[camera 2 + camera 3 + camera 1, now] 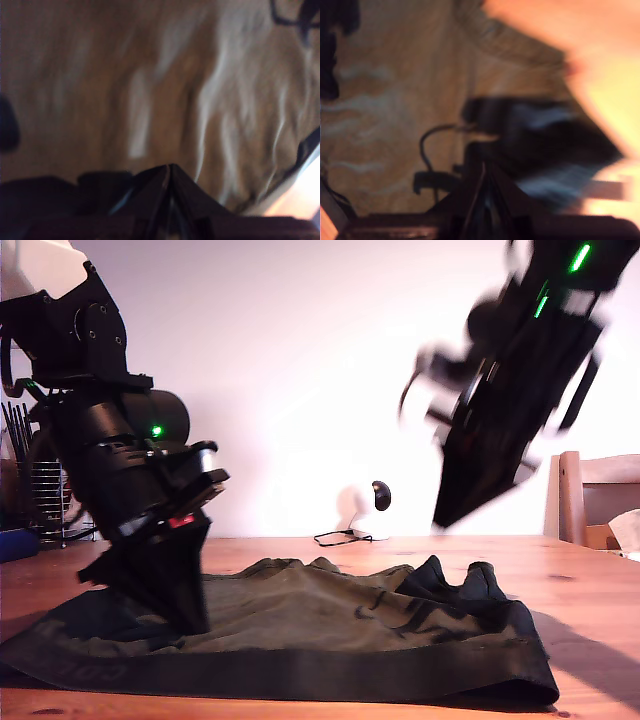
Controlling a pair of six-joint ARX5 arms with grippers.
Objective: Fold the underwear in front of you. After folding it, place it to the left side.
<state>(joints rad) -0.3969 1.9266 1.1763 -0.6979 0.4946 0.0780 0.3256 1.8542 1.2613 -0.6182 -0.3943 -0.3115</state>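
— Both hands closed?
— Yes. My first hand (pixel 170 172) is pinched to a point, with the underwear (pixel 150 90) spread just beyond its tips. My second hand (pixel 484 170) is likewise closed and empty, above the cloth.
— Step?
— Folding, unfinished, I judge. Next, pinch an edge and carry it across.

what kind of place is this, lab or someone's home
Probably a home room, not a lab: a wooden table holds the underwear, a wooden chair stands at the exterior view's right, and a wire rack sits at its left.
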